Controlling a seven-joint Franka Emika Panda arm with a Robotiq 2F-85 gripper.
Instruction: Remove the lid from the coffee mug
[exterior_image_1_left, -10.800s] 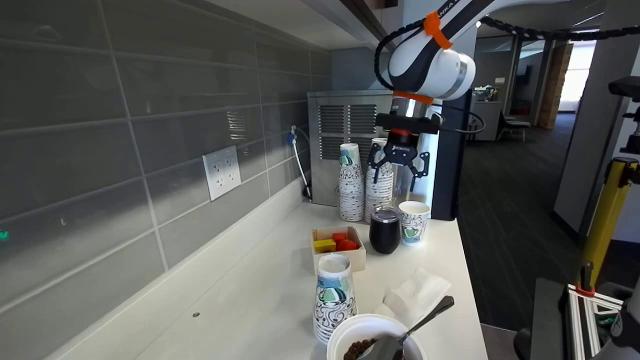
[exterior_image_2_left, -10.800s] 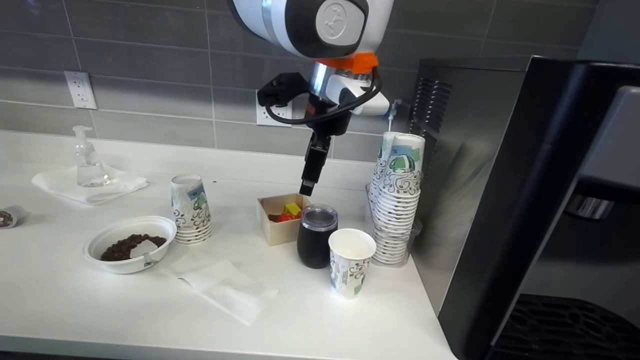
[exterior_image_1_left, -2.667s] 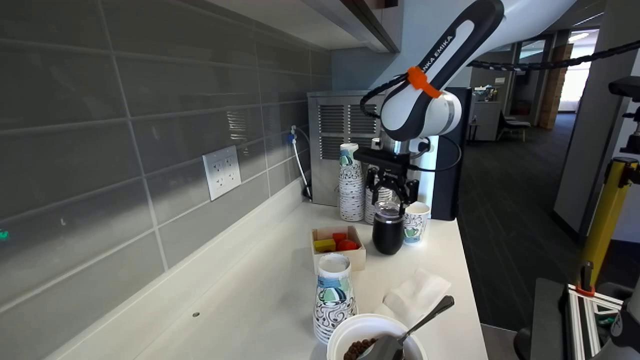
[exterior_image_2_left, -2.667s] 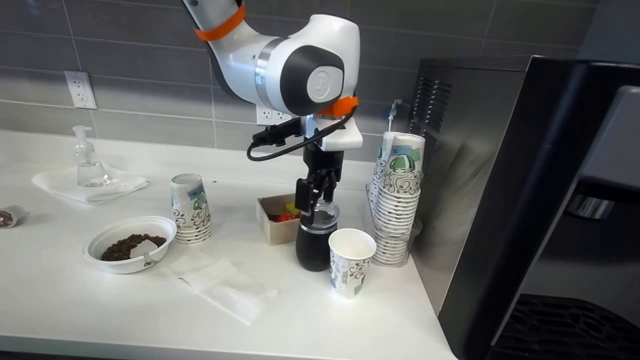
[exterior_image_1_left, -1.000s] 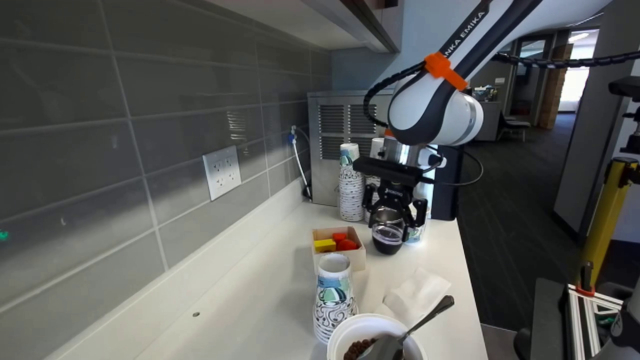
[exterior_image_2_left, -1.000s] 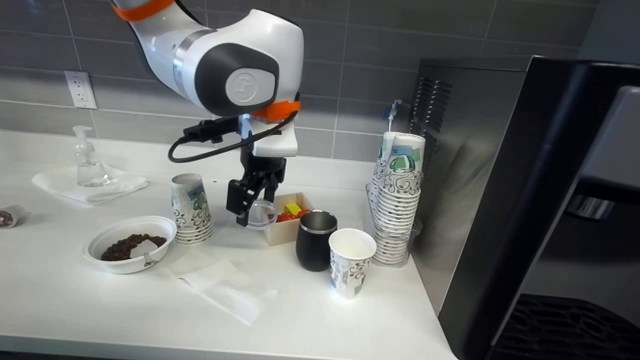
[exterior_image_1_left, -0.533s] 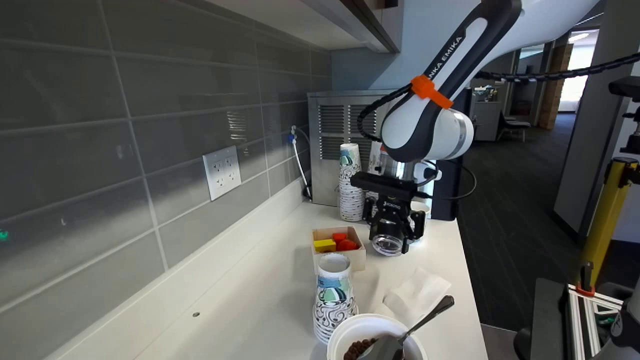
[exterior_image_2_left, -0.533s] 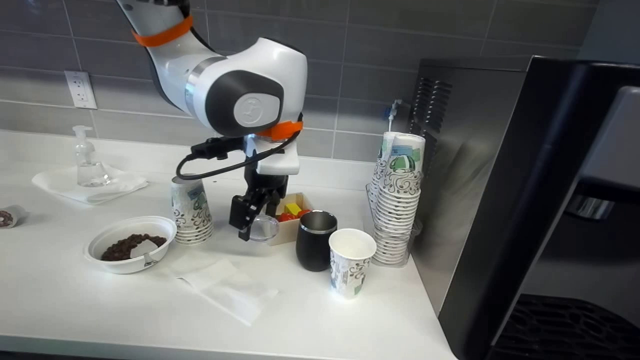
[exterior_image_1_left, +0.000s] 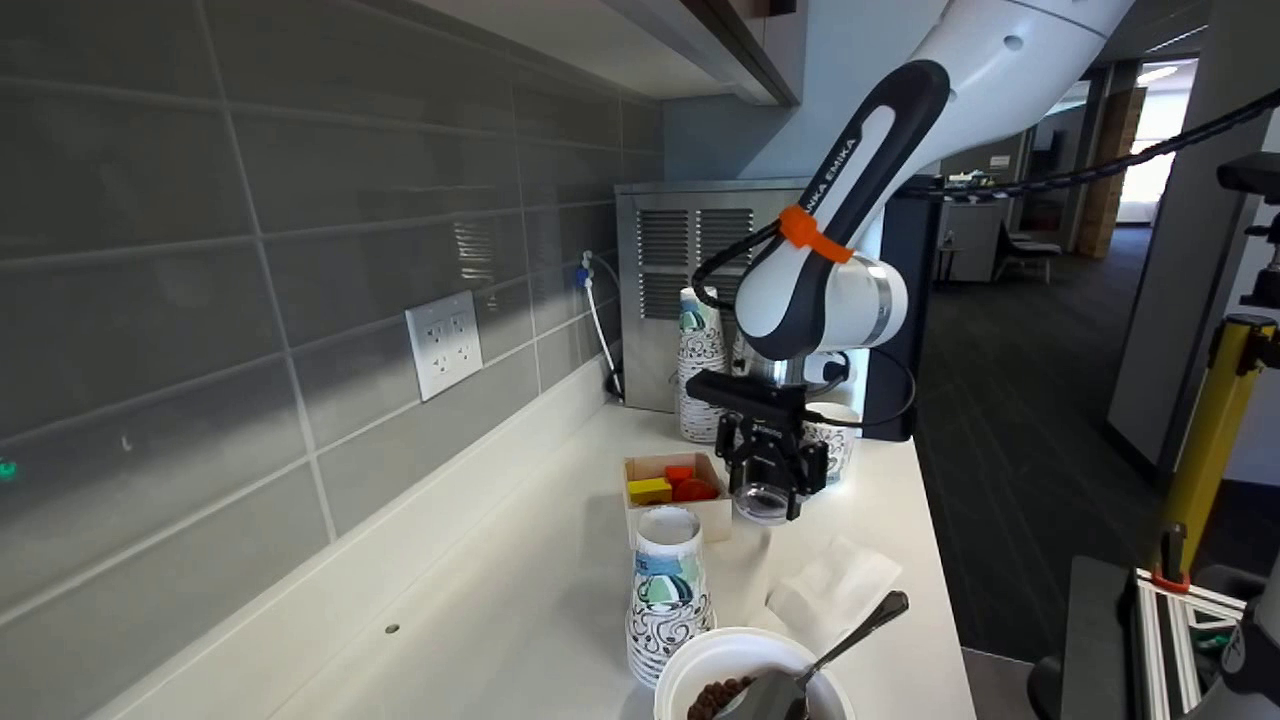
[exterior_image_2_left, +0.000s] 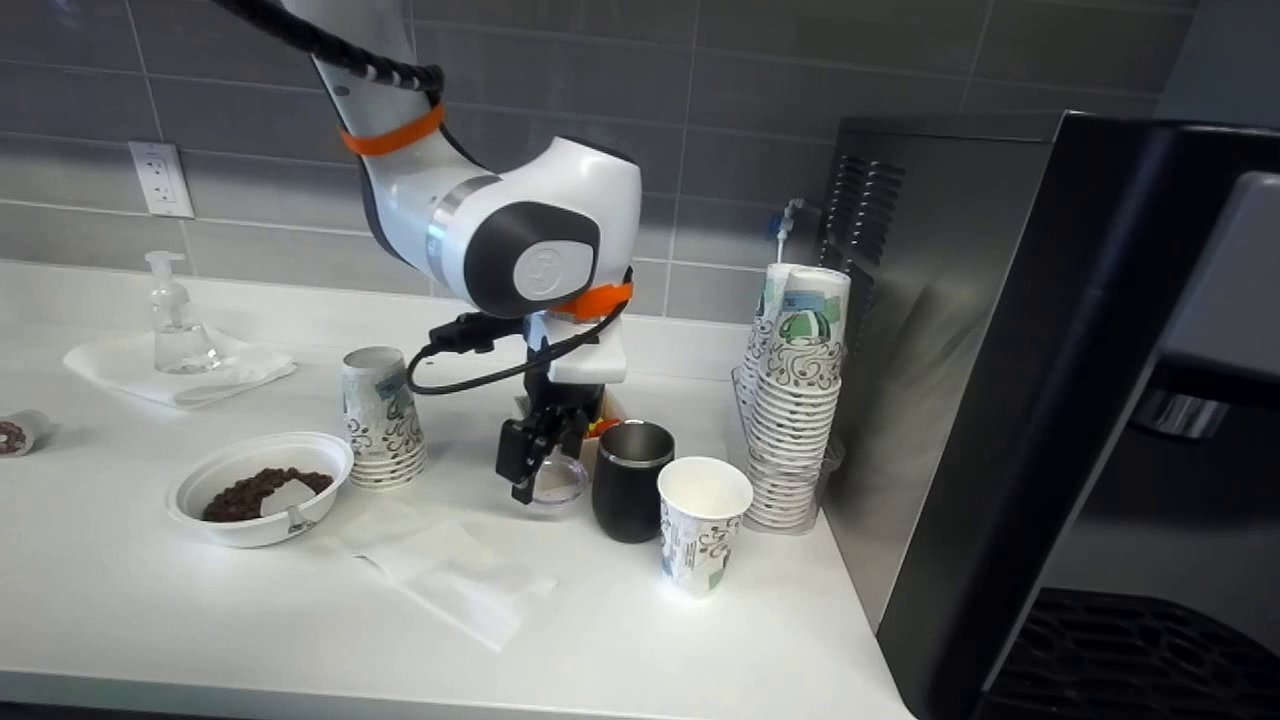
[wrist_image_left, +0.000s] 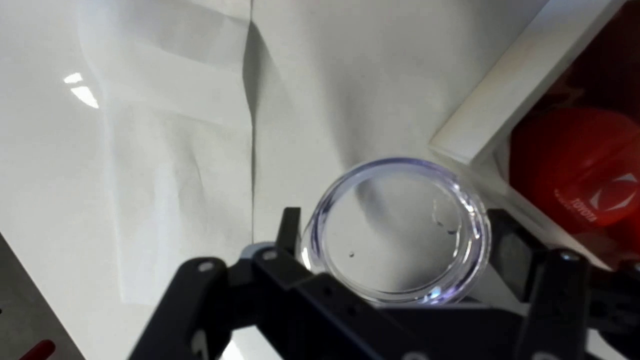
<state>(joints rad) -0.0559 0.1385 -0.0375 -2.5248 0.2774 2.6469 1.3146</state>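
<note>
The lid (exterior_image_2_left: 560, 482) is a clear, see-through round cap. It is tilted between the fingers of my gripper (exterior_image_2_left: 550, 468), apart from the mug. In the wrist view my gripper (wrist_image_left: 392, 225) has one finger on each side of the lid (wrist_image_left: 400, 240), both seeming to touch its rim. The lid is low over the counter; I cannot tell whether it touches it. The black coffee mug (exterior_image_2_left: 628, 492) stands upright and open just beside the lid. In an exterior view my gripper (exterior_image_1_left: 764, 498) and the lid (exterior_image_1_left: 763, 505) mostly hide the mug.
A white patterned cup (exterior_image_2_left: 703, 530) stands against the mug's near side. Tall cup stacks (exterior_image_2_left: 800, 420) are behind. A wooden box (exterior_image_1_left: 680, 517) with red and yellow pieces is close by the lid. A napkin (exterior_image_2_left: 455, 575), bowl (exterior_image_2_left: 260, 490) and shorter cup stack (exterior_image_2_left: 383, 420) lie along the counter.
Since 10.8 seconds ago the gripper came down, closed on the lid and lifted it off the mug. In the last second it carried it lower and back closer beside the mug.
</note>
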